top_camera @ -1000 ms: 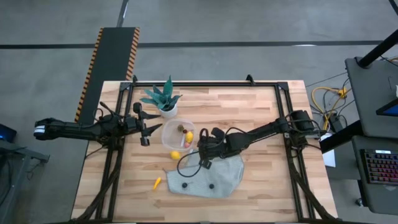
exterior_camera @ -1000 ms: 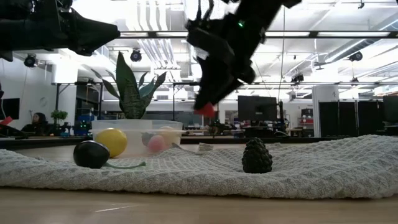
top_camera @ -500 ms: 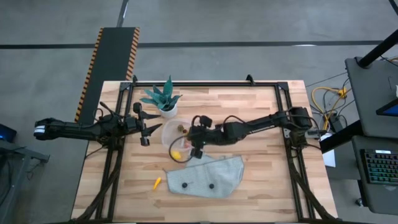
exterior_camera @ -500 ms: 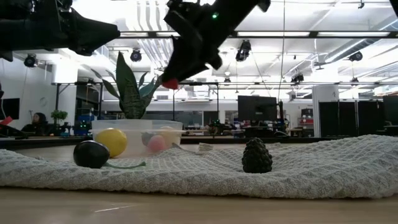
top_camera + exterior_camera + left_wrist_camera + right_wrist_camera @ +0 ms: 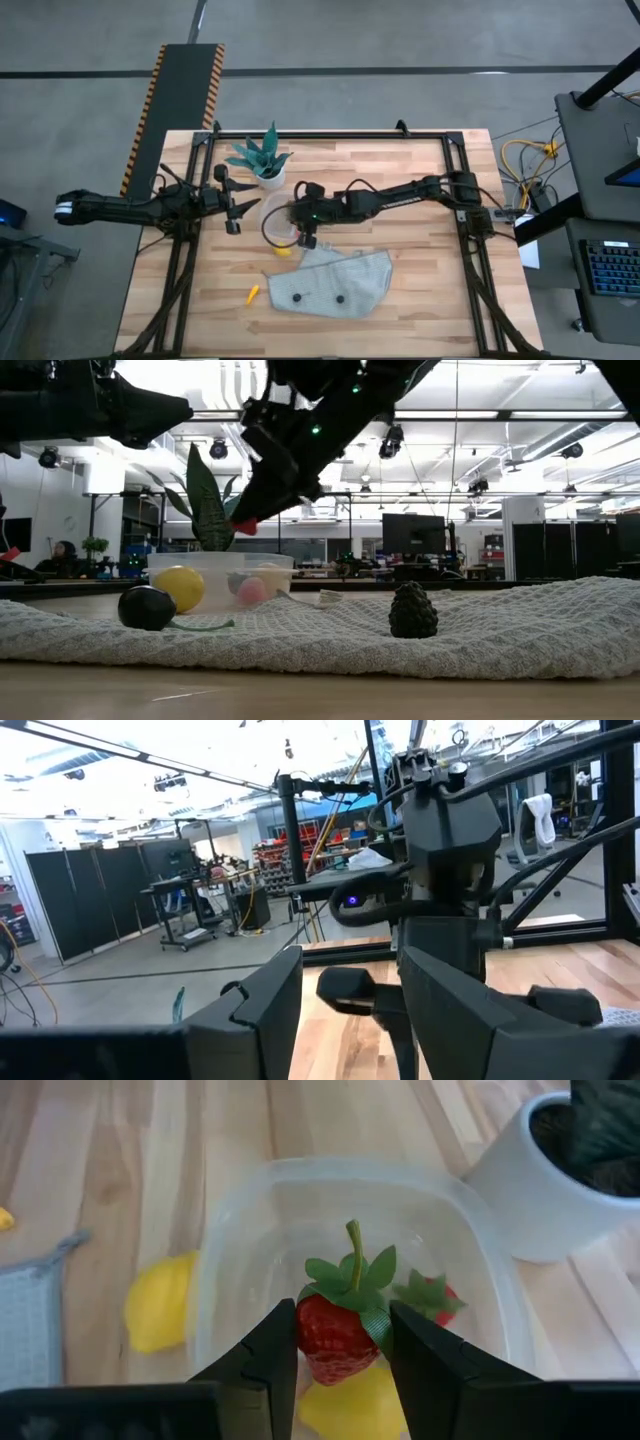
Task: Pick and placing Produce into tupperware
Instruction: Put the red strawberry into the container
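My right gripper [image 5: 299, 217] hovers over the round clear tupperware [image 5: 268, 222] and is shut on a red strawberry [image 5: 333, 1338] with green leaves. Inside the tupperware [image 5: 250, 1200] lie another strawberry [image 5: 432, 1294] and a yellow lemon piece [image 5: 350, 1410]. A lemon [image 5: 283, 250] rests on the table against the tupperware's near wall. Two dark berries [image 5: 297, 298] [image 5: 340, 298] sit on the grey cloth [image 5: 350, 275]. An orange carrot piece [image 5: 252, 293] lies on the wood. My left gripper [image 5: 236, 206] waits open, left of the tupperware. My right gripper pinches the strawberry's red body [image 5: 322, 1342] between its two fingers [image 5: 268, 1355], coming from above and slanting down. The berry is lifted clear above the tupperware's opening, and its leafy stem end [image 5: 352, 1275] points up. In the low view the strawberry [image 5: 245, 527] hangs at the fingertips.
The white pot with the spiky green plant [image 5: 264, 163] stands just beyond the tupperware's far side. The knitted cloth [image 5: 400, 640] covers the near middle of the table. Black frame rails [image 5: 330, 135] run along the table's edges.
My right gripper has carried the strawberry from above the cloth toward the table's left and far side, and now stands over the tupperware. It rose on the way, then came lower. It has stayed shut on the berry.
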`<state>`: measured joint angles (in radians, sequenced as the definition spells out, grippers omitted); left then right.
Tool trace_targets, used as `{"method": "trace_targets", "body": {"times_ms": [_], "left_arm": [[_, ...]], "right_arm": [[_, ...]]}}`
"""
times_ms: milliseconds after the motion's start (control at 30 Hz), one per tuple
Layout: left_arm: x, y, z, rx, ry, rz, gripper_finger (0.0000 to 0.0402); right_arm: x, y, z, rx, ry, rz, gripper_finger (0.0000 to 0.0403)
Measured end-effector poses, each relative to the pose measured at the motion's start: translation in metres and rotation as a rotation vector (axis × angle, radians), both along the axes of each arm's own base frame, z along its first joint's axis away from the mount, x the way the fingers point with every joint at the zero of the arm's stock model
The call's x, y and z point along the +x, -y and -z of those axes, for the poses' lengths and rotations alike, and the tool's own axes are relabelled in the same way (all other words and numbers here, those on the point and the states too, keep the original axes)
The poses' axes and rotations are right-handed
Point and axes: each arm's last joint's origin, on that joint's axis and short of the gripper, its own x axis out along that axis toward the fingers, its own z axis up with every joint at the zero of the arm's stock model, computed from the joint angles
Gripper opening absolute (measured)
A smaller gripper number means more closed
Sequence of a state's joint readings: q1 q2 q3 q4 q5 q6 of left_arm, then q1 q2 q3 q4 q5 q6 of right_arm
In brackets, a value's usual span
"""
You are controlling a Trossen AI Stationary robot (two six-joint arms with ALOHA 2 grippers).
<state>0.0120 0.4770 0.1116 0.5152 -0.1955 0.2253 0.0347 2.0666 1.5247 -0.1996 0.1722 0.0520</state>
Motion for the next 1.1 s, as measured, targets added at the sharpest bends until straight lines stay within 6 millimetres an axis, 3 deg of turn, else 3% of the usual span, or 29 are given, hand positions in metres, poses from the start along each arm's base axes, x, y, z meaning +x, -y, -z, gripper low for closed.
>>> {"method": "trace_targets", "body": {"times_ms": [233,467,1100], "left_arm": [[0.0,0.0,0.0,0.001,0.0,0.0,0.0157],[0.0,0.0,0.0,0.001,0.0,0.0,0.0157],[0.0,0.0,0.0,0.0,0.0,0.0,0.0157]], "right_arm": [[0.02,0.002,0.013,-0.004,-0.033,-0.051,0.012],[0.027,0.006,0.019,-0.007,-0.12,-0.045,0.012],[0.025,0.005,0.019,0.002,-0.13,-0.038,0.015]]}}
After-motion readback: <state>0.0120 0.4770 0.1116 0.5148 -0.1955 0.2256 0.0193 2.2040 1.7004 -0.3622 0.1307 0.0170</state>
